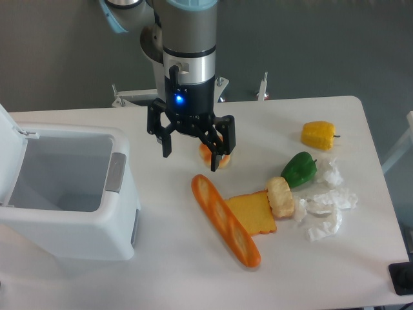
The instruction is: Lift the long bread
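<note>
The long bread [226, 221] is a slim orange-brown baguette with paler slashes. It lies diagonally on the white table [174, 258], from upper left to lower right, in front of the gripper. My gripper [193, 155] hangs above the table just behind the bread's upper end. Its fingers are spread apart and hold nothing. A small round orange bun [214, 155] sits right behind the right finger, partly hidden by it.
A flat yellow toast slice [251, 213] touches the bread's right side. A pale bun piece [281, 196], a green pepper [299, 168], a yellow pepper [319, 134] and crumpled white paper [326, 210] lie to the right. An open white bin [64, 194] stands at left.
</note>
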Motion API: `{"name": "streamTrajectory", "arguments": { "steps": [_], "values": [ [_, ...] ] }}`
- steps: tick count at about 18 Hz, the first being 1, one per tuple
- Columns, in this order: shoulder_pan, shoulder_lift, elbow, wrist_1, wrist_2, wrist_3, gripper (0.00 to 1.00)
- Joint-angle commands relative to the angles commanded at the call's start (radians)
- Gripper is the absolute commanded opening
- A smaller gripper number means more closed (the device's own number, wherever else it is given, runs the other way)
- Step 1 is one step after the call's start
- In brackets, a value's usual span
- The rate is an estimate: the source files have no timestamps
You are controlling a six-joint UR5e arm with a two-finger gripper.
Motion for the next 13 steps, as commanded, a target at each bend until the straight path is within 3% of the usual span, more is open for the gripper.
{"name": "streamTrajectory", "arguments": {
  "steps": [7,13],
  "values": [
    [-0.002,0.002,0.000,-0.002,0.000,-0.002,1.00],
    [-0.017,-0.031,0.000,0.002,-0.002,-0.003,1.00]
  ]
}}
